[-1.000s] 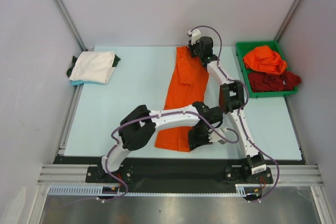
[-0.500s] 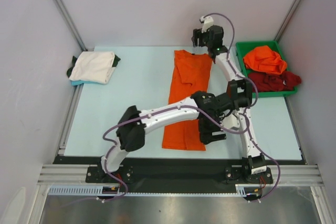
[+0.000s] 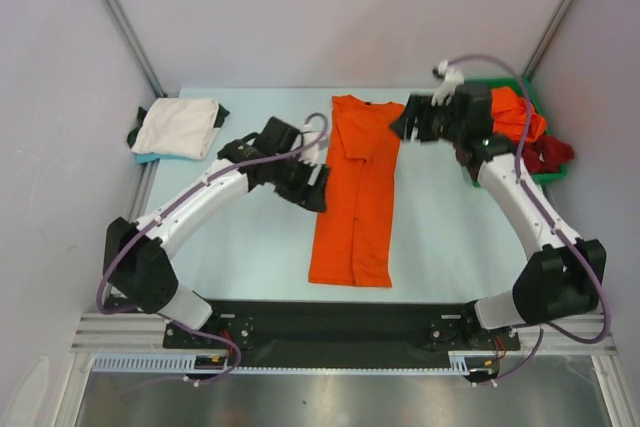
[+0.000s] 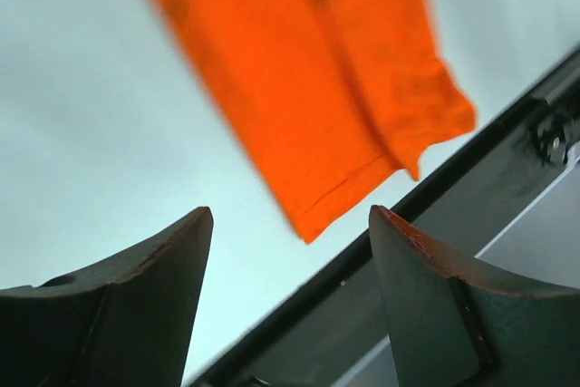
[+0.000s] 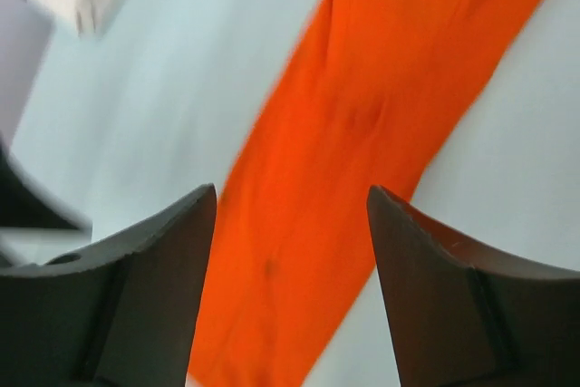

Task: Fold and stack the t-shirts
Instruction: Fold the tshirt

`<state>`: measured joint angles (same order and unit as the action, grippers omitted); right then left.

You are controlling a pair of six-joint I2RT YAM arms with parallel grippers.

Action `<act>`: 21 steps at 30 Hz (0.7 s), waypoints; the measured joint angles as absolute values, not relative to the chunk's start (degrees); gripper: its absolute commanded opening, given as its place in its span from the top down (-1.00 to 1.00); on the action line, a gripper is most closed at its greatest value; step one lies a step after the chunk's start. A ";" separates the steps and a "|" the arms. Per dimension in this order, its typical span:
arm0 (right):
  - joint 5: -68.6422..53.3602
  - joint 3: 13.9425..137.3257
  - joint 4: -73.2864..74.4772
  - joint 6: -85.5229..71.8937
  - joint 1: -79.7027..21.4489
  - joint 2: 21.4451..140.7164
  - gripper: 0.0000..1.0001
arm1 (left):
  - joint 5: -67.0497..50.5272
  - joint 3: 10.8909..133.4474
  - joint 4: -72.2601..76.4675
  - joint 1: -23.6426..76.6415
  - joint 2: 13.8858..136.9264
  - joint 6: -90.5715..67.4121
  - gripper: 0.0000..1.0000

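Observation:
A bright orange t-shirt, folded lengthwise into a long strip, lies flat in the middle of the table, collar at the far end. My left gripper hovers just left of it, open and empty. In the left wrist view the shirt's near hem lies ahead of the open left gripper. My right gripper hangs open to the right of the collar end. From the right wrist, the strip runs under the open right gripper. A folded white t-shirt rests at the far left.
A green bin at the far right holds a crumpled orange shirt and a dark red one, partly hidden by my right arm. The white shirt lies on darker cloth. A black rail runs along the table's near edge.
Both grippers have opened and let go of the orange shirt. The left arm swung to the shirt's left side, the right arm drew back to its right. The strip now lies straighter.

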<state>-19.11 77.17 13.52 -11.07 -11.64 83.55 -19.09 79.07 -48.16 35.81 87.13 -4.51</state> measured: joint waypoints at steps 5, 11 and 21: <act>-25.02 48.88 20.18 -19.86 -13.43 76.53 -0.31 | -24.77 60.55 -41.52 24.29 86.43 -18.28 -0.46; -29.78 33.04 28.03 -24.69 -19.66 68.73 -0.26 | -30.85 46.68 -33.50 22.31 84.07 -27.73 -0.41; -33.63 32.40 25.17 -32.42 -29.78 73.32 -0.23 | -35.64 35.57 -25.69 22.72 81.45 -34.15 -0.25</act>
